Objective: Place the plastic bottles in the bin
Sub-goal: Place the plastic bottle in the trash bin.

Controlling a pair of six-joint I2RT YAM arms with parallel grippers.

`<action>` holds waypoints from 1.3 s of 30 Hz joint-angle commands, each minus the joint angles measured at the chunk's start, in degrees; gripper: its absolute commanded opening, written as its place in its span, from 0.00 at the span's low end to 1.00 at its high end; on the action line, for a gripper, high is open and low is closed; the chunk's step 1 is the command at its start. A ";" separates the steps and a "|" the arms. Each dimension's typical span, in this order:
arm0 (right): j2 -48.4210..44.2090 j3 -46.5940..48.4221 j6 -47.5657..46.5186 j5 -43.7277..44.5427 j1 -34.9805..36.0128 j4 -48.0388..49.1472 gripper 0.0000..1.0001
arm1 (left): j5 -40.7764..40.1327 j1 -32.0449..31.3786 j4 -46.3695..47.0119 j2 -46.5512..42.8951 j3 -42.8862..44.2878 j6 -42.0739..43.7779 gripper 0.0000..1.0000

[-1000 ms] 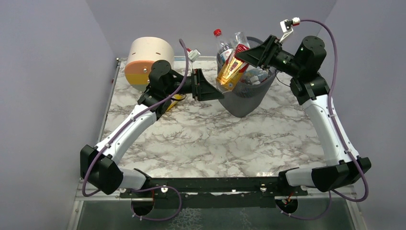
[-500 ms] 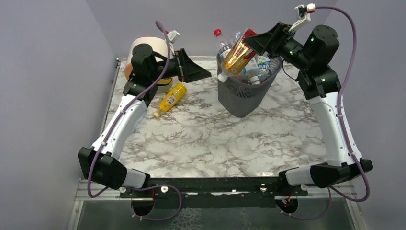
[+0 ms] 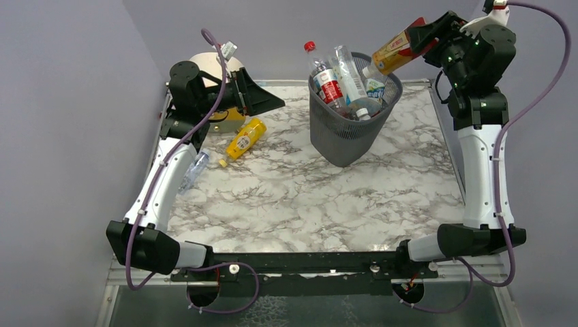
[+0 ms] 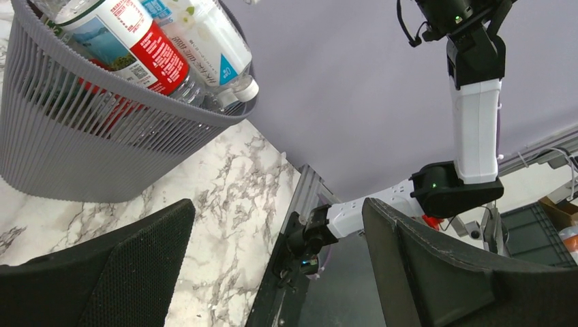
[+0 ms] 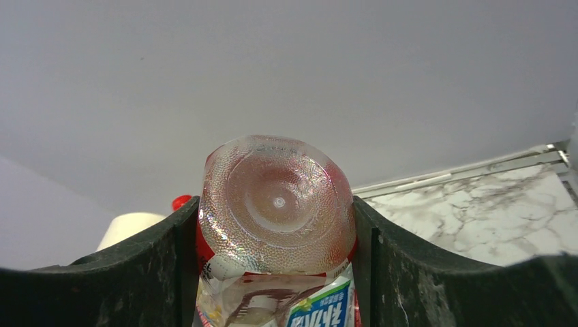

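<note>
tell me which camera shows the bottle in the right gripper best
Top external: the orange bottle shows nearly whole, tilted cap-down toward the bin, its base end in the right gripper. The right wrist view shows mainly its clear dimpled base between the fingers. The left wrist view does not show it clearly.

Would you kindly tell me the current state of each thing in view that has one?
left gripper: jaws open, empty, above the table.
right gripper: jaws shut on the orange bottle.
orange bottle: held in the air, tilted, cap end lowest, near the bin.
bin: upright, bottles sticking out above its rim.
yellow bottle: lying on the table.
clear bottle: lying at the table's left edge.
</note>
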 commanded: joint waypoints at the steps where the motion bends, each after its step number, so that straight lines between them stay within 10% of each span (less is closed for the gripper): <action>1: 1.36 -1.51 -1.31 8.76 -0.20 5.16 0.37 | 2.73 1.31 -2.00 -0.46 0.62 1.86 0.99; 39: 13.36 -9.63 -21.84 17.14 11.13 31.04 0.40 | 1.17 2.35 -7.01 0.78 4.51 3.24 0.99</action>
